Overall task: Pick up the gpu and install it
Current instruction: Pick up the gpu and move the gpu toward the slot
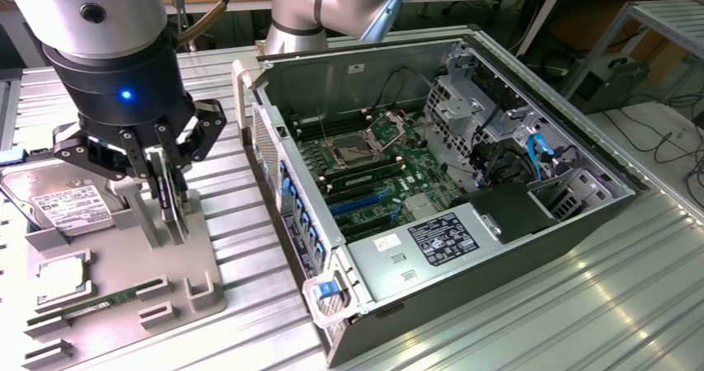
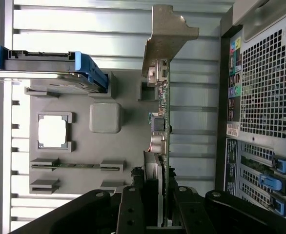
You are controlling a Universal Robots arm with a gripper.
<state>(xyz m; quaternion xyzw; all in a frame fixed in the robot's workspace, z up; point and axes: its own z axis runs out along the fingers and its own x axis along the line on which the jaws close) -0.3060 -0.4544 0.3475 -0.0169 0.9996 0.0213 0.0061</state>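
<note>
Pincer (image 1: 163,176) clamped on upright gpu (image 2: 163,122), exterior view's left; likely light, stiff, fragile: grip board edges, not components.

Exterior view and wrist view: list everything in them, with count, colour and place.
gpu: one, black card with pale bracket, upright in the gripper, above the fixture tray.
hard drive: one, silver with white label, on the tray, exterior view's left.
processor: one, silver, in a tray pocket.
memory stick: one, green, in the tray.
fixture tray: one, grey, on the table.
computer case: one, black, side open, exterior view's right.
table: one, silver slats.
arm: one, silver and black, above the tray.
gripper: one, black, down over the gpu.
</note>
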